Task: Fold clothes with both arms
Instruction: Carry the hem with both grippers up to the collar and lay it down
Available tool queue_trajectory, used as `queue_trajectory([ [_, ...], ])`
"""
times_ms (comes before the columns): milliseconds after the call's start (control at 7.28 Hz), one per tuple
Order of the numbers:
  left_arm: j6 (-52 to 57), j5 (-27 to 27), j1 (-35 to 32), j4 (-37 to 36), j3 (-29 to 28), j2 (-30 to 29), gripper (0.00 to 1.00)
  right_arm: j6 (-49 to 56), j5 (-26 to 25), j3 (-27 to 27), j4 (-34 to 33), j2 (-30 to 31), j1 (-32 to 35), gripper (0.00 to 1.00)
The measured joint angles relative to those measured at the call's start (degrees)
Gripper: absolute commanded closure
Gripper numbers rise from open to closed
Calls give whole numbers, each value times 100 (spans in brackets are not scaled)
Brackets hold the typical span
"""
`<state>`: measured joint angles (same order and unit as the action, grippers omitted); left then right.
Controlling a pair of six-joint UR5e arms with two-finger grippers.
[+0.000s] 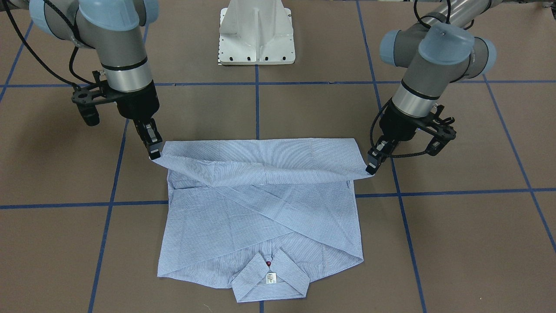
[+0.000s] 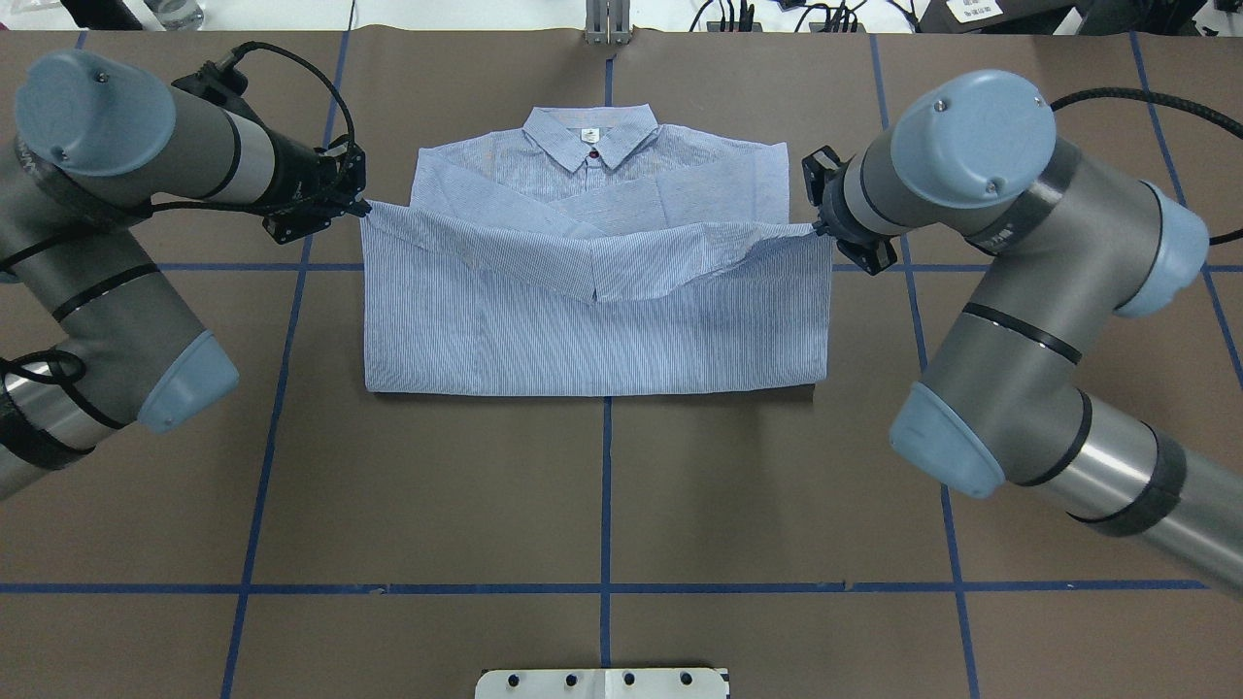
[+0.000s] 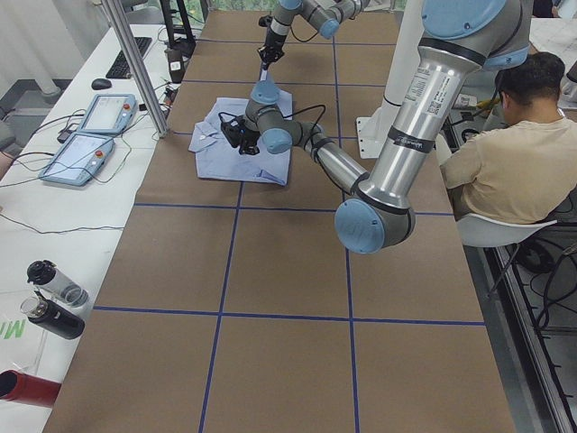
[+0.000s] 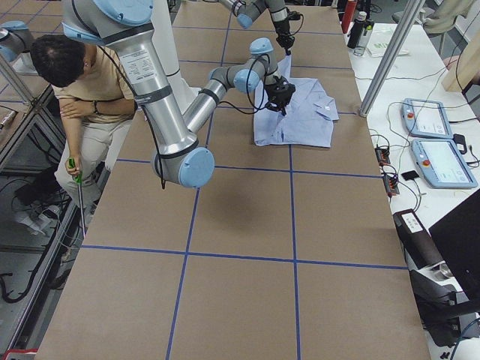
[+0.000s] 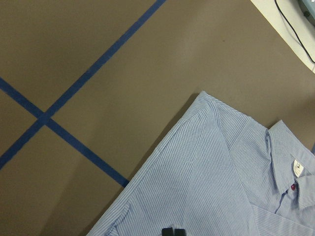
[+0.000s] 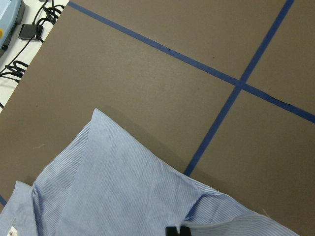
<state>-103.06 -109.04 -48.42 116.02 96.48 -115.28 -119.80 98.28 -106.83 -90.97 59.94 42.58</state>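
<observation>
**Asker:** Brown bench first. Where's the shirt on it?

**Me:** Stretched between my two claws, its long fold running straight from one to the other. My left claw pinches one corner of the lifted edge and my right claw the other. Both are clamped on cloth and equally near.

**Asker:** And the collar?

**Me:** Beyond my claws, farther out from me. I'd judge the lifted edge goes that way.

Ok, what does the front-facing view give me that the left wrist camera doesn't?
Front-facing only: the right gripper and left gripper each shut on a corner of the lifted hem of the shirt, plus the crossed sleeves. Left wrist only: a strip of white bench at the frame's corner. Both: the collar, neck label and red button.
</observation>
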Motion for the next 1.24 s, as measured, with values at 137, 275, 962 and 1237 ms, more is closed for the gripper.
queue_trajectory([
  [137, 36, 6, -111, 204, -392, -120, 100, 124, 101, 437, 25, -296, 157, 100],
  [275, 65, 11, -243, 481, -787, -210, 100, 240, 145, 915, 87, -580, 268, 100],
  [962, 8, 29, -412, 1098, -2264, -1055, 100, 622, 191, 2563, 836, -1170, 600, 100],
  [1237, 6, 38, -414, 1558, -2844, -1265, 100, 653, 192, 2963, 876, -1362, 604, 100],
])
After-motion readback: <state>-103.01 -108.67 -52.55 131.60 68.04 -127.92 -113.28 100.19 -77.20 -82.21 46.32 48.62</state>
